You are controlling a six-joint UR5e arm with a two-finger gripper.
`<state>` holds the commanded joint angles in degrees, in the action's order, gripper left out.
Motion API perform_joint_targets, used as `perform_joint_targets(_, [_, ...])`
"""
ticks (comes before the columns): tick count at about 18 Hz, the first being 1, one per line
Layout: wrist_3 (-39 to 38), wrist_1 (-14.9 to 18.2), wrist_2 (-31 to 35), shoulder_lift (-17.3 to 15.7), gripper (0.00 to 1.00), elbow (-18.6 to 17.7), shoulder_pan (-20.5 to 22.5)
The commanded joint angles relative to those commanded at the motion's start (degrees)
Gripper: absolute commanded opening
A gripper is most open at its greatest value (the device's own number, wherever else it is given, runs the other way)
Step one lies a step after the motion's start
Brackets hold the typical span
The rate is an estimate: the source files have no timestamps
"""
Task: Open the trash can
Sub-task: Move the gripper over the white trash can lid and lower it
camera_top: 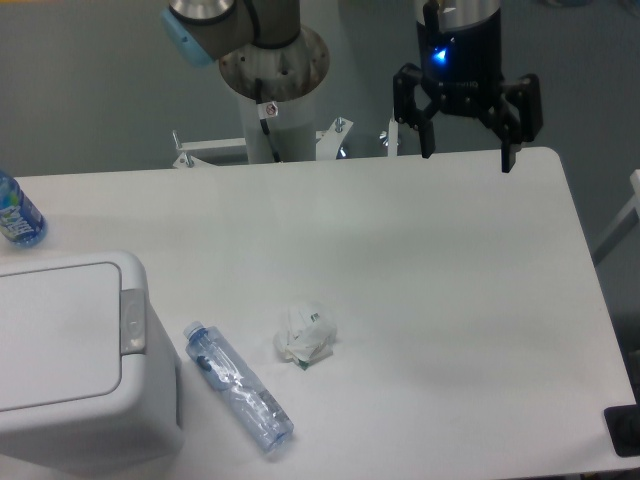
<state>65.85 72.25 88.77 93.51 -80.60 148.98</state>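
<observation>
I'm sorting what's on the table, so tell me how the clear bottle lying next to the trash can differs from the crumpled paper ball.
The clear bottle is long, see-through and uncrushed, with a blue cap; the paper ball is a compact, opaque white wad. The bottle lies on its side at a diagonal, right beside the trash can; the paper ball sits farther out toward the table's middle. Both rest loose on the table, untouched by the gripper.

White table [400, 250] above grey floor [80, 80]
</observation>
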Motion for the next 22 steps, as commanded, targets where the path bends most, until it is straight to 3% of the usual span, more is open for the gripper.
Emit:
perform_joint_targets(4, [-7.2, -0.1, 0.0, 1.6, 1.00, 1.1, -2.5])
perform_joint_targets(6, [-14.8, -1.2, 0.0, 3.1, 1.00, 2.2, -5.6])
perform_joint_targets(12, [-46.5, -13.7, -1.7, 9.0, 1.00, 2.5, -15.6])
perform_joint_targets(14, [-54.8, -16.0, -3.4, 10.4, 1.00, 2.8, -18.0])
perform_joint_targets(17, [-61.1, -16.3, -6.1, 11.2, 1.00, 2.6, -20.5])
perform_joint_targets(22, [-64.6, -16.3, -7.8, 12.6, 1.00, 2.4, -24.3])
